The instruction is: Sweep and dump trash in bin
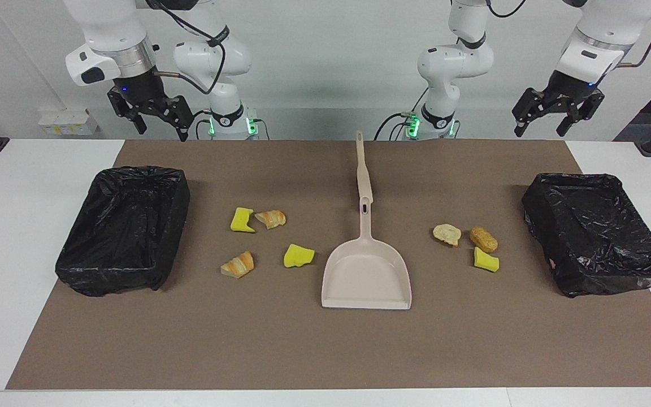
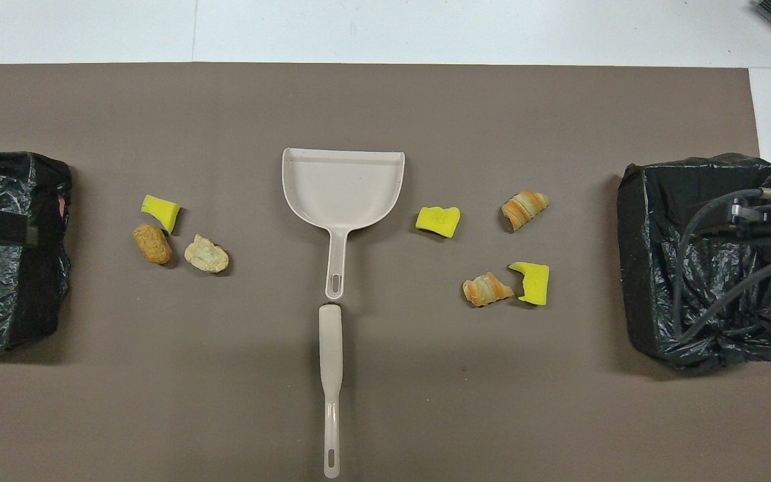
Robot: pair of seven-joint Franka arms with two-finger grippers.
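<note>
Trash lies in two loose clusters on the brown mat, one on each side of the beige dustpan: toward the right arm's end, two yellow sponge bits and two striped bread pieces; toward the left arm's end, a pale bread piece, a golden-brown nugget and a third yellow sponge bit. The dustpan rests flat at mid-table, its mouth pointing away from the robots and its handle toward them. A slim beige sweeper lies in line with that handle and nearer to the robots, so either arm can probably reach both tools. A bin lined with black plastic stands at each end of the mat, near its cluster, which would shorten the dumping path. The right gripper hangs high above the bin at its end; the left gripper hangs likewise at its own end. Both sets of jaws are spread and hold nothing. Sweeping is judged not yet begun; neither tool is touched.
</note>
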